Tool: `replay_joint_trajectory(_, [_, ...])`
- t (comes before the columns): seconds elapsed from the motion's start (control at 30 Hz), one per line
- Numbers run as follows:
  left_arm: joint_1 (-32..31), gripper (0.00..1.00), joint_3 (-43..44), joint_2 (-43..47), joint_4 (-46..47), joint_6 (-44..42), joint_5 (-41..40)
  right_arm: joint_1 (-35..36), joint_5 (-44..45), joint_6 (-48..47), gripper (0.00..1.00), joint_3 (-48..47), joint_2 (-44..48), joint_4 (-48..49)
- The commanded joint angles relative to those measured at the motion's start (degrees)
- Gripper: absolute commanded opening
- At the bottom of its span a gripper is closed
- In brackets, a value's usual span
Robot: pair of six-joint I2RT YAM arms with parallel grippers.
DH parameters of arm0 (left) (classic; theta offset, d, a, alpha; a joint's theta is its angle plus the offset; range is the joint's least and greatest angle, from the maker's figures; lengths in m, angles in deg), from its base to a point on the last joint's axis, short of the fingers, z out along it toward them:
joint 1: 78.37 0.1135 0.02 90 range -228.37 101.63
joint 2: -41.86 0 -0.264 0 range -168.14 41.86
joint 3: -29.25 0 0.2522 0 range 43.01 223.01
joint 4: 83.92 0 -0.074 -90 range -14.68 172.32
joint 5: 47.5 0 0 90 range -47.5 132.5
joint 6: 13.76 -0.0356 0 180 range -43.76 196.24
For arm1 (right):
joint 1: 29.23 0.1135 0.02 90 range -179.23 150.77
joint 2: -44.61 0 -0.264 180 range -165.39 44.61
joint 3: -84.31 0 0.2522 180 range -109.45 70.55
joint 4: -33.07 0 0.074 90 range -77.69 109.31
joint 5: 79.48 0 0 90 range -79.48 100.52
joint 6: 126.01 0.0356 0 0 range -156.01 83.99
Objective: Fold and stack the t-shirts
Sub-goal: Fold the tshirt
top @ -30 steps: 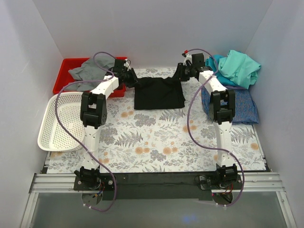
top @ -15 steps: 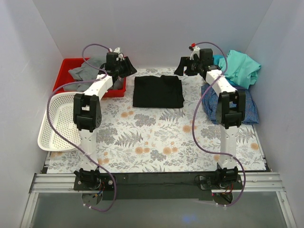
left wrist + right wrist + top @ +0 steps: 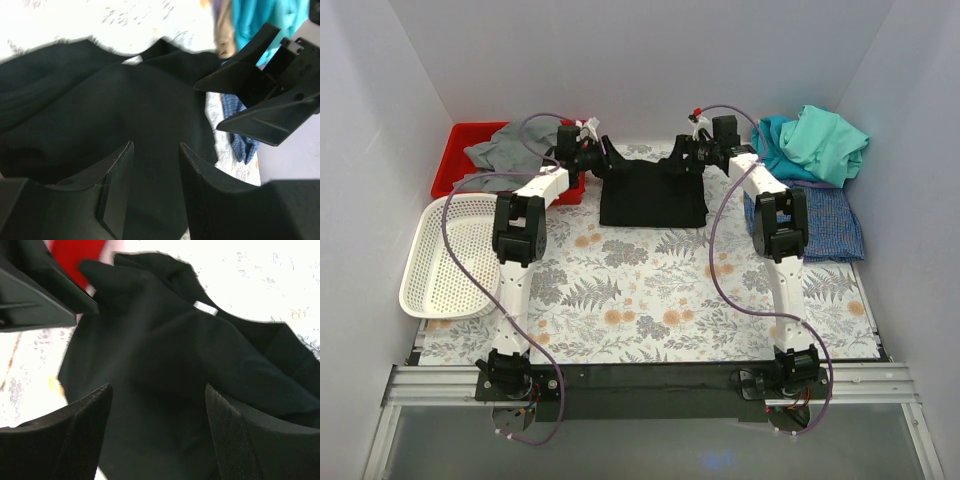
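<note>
The black t-shirt lies folded into a rectangle at the back middle of the table, its print hidden. My left gripper is part open just above its far left corner, and the shirt fills that wrist view. My right gripper is open above its far right corner; the shirt with its white neck tag fills that view. The teal and mint-green t-shirts lie heaped at the back right. The blue-checked t-shirt lies folded in front of them.
A red bin with grey cloth stands at the back left. A white mesh basket sits at the left edge. The table has a floral cover. White walls close in the back and sides.
Both grippers had lifted off the black shirt and drawn apart half a second ago. Now they have come back down and inward over its far corners.
</note>
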Motion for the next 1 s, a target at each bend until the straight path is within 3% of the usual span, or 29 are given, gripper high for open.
replay_joint_trajectory(0.0, [0.04,0.4,5.24,-3.97,2.33,2.42,4.88,-0.6,-1.6,1.97,0.8,-5.14,-3.58,-0.7])
replay_joint_trajectory(0.3, [0.57,0.39,11.51,-11.44,4.96,-2.94,-3.19,-2.18,10.17,-1.37,0.83,-7.42,-7.37,0.27])
replay_joint_trajectory(0.63, [1.62,0.4,10.98,-10.84,0.74,-11.38,-14.01,-5.08,16.7,-4.52,0.85,-6.73,-8.08,1.85])
replay_joint_trajectory(0.83, [-0.13,0.4,8.52,-7.76,0.31,-17.79,-23.84,-4.99,20.28,-8.74,0.86,-2.86,-2.03,3.96])
replay_joint_trajectory(0.97, [-0.84,0.4,6.94,-4.78,1.27,-18.59,-25.53,-5.08,20.82,-12.96,0.87,1.71,5.69,5.54])
